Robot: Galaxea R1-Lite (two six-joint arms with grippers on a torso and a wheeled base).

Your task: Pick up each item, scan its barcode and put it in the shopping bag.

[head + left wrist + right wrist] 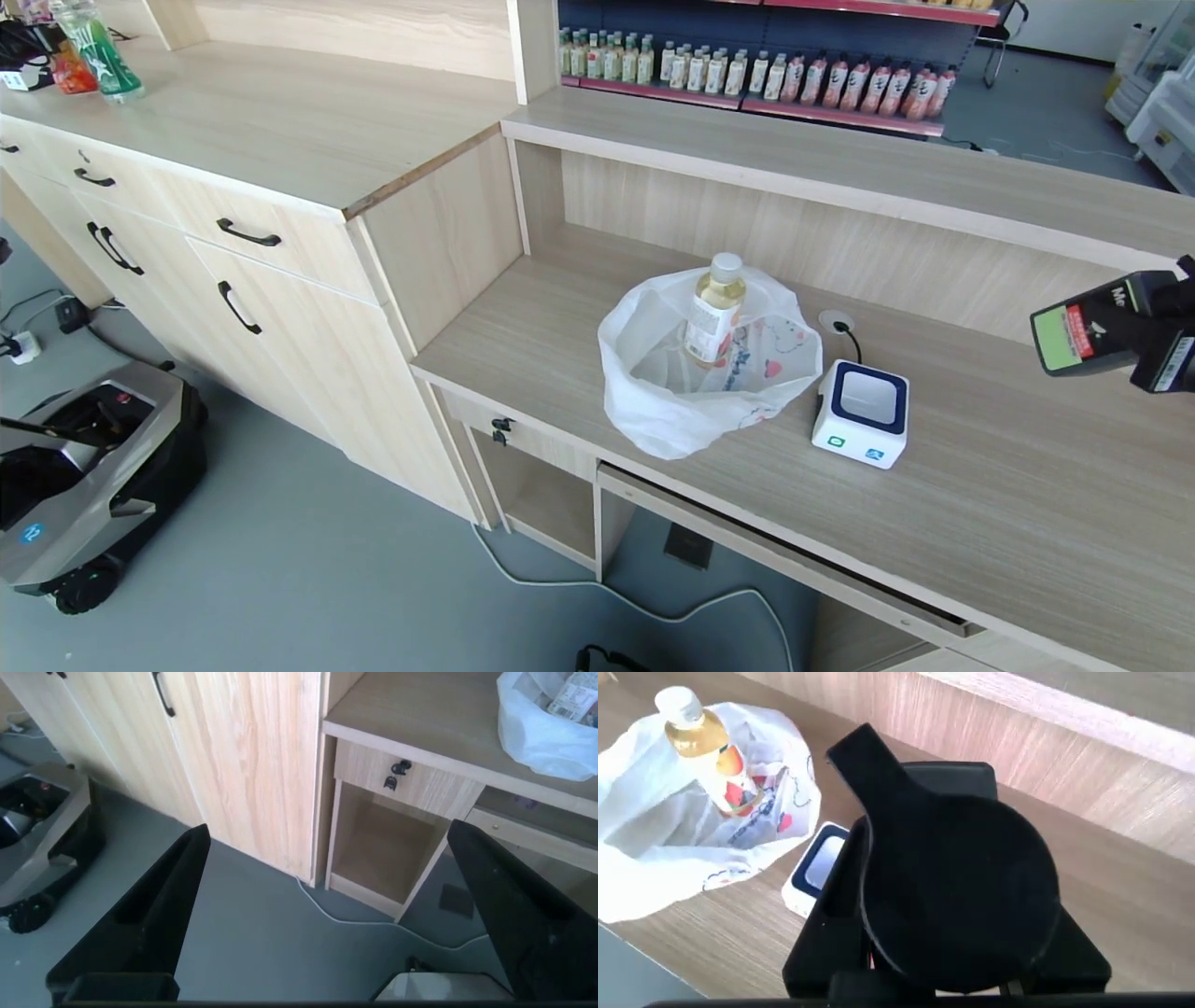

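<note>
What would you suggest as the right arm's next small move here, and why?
Probably carry the black container, held in the right gripper off to the side, over to the scanner beside the shopping bag, barcode toward its window. One bottle is already bagged; this item is not yet over the scanner.

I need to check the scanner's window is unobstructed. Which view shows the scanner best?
The head view: the scanner sits whole on the counter beside the shopping bag, window up and uncovered. In the right wrist view the held black container hides part of it. The left wrist view looks at cabinet fronts and floor.
</note>
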